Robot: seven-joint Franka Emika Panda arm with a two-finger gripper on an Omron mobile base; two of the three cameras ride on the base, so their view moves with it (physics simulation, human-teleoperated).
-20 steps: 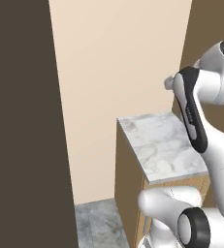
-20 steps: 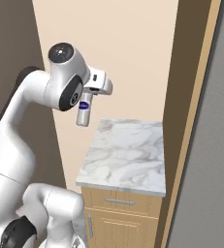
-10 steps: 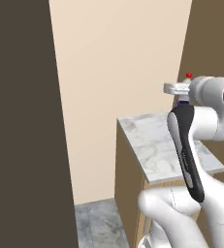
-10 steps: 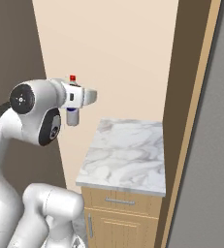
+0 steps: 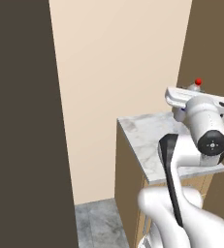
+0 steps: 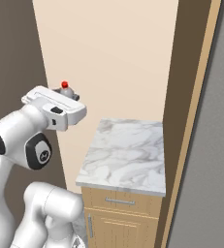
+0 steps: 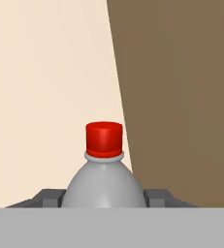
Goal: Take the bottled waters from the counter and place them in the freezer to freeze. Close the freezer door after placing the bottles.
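Note:
My gripper (image 7: 104, 198) is shut on a clear bottled water (image 7: 104, 180) with a red cap, gripping its body just below the shoulder. The dark fingertips (image 7: 49, 197) show on both sides of it. In the left base view the red cap of the bottled water (image 5: 198, 82) pokes up behind the white hand and gripper (image 5: 190, 97), above the back of the marble counter (image 5: 150, 138). From the right, the bottled water (image 6: 65, 87) and gripper (image 6: 67, 97) hang in the air left of the counter (image 6: 128, 150). The freezer and its door are out of view.
A cream wall (image 6: 113, 58) rises behind the counter. A tall dark brown panel (image 5: 21, 121) stands at the left, and a brown panel with a light wooden edge (image 6: 193, 97) borders the counter's right side. Wooden cabinet fronts (image 6: 118, 220) sit below the slab.
The hand has swivelled round, and the bottle still stands cap up. The arm has swung the bottle away from the counter's left edge.

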